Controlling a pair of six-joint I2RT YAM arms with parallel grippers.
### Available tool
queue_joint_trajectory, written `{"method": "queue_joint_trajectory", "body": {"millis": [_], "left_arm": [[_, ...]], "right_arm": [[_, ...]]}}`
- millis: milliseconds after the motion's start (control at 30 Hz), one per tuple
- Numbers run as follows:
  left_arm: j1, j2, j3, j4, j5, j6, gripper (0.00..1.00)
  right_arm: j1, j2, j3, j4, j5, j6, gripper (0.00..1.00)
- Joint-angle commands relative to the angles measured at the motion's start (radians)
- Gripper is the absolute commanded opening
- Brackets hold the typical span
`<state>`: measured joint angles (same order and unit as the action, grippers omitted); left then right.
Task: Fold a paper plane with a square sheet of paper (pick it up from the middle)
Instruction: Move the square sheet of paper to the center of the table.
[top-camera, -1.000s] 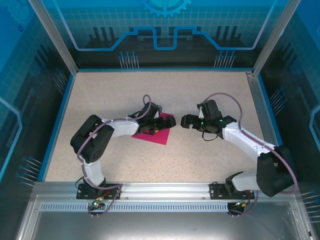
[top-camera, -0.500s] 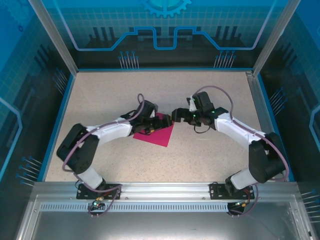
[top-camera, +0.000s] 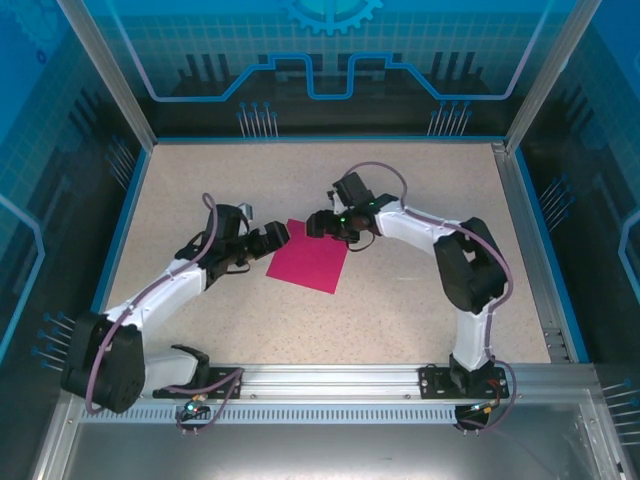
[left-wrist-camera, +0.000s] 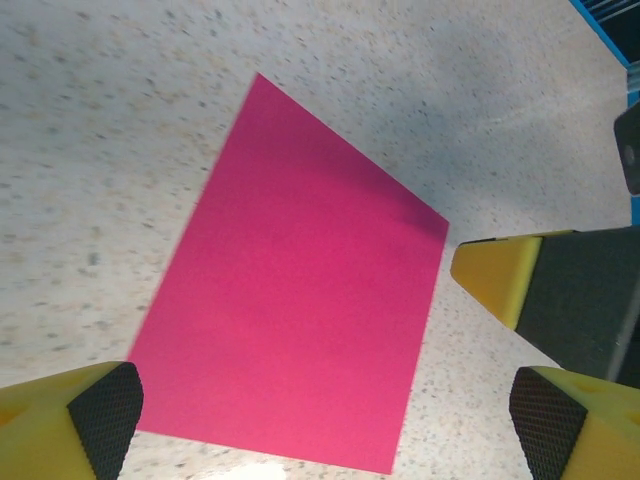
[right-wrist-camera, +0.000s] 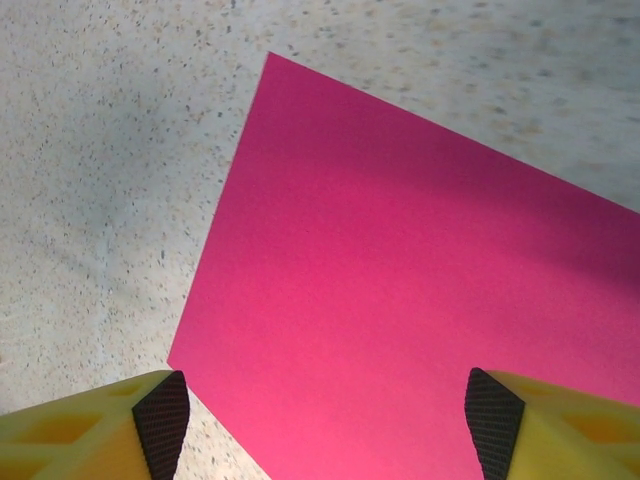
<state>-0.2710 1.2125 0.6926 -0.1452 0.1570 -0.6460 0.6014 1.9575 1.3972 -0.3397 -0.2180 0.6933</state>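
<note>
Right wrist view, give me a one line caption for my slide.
Right tool, jaws apart, above a flat, unfolded magenta paper sheet on the speckled table.

Bright, even overhead light, soft grey shadows, some motion blur in both wrist views.

Overhead view, wrist close-ups share paper (top-camera: 308, 256)

A flat magenta paper sheet (right-wrist-camera: 420, 270) lies on the speckled desk (right-wrist-camera: 100, 150), the right tool (right-wrist-camera: 325, 425) poised over it, its yellow fingers (right-wrist-camera: 90, 430) wide apart.
</note>
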Motion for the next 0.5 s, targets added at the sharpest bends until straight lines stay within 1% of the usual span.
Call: {"method": "queue_joint_trajectory", "body": {"millis": [0,133,200,267,367,467], "left_arm": [[0.021,-0.068,-0.027,-0.051,-0.059,0.067,0.99],[0.039,-0.126,-0.038,-0.075,-0.109,0.096,0.99],[0.049,-0.148,-0.036,-0.096,-0.129,0.103,0.98],[0.057,-0.169,-0.036,-0.113,-0.140,0.113,0.99],[0.061,-0.206,-0.055,-0.127,-0.159,0.120,0.98],[0.064,-0.245,-0.093,-0.120,-0.154,0.113,0.99]], "right_arm": [[0.032,0.073,0.079,-0.057,-0.026,0.013,0.72],[0.045,0.152,0.145,-0.100,-0.011,0.042,0.72],[0.054,0.178,0.154,-0.103,-0.031,0.054,0.69],[0.073,0.173,0.138,-0.107,-0.027,0.052,0.69],[0.100,0.153,0.105,-0.150,0.018,0.018,0.70],[0.098,0.124,0.033,-0.175,0.071,-0.012,0.70]]}}
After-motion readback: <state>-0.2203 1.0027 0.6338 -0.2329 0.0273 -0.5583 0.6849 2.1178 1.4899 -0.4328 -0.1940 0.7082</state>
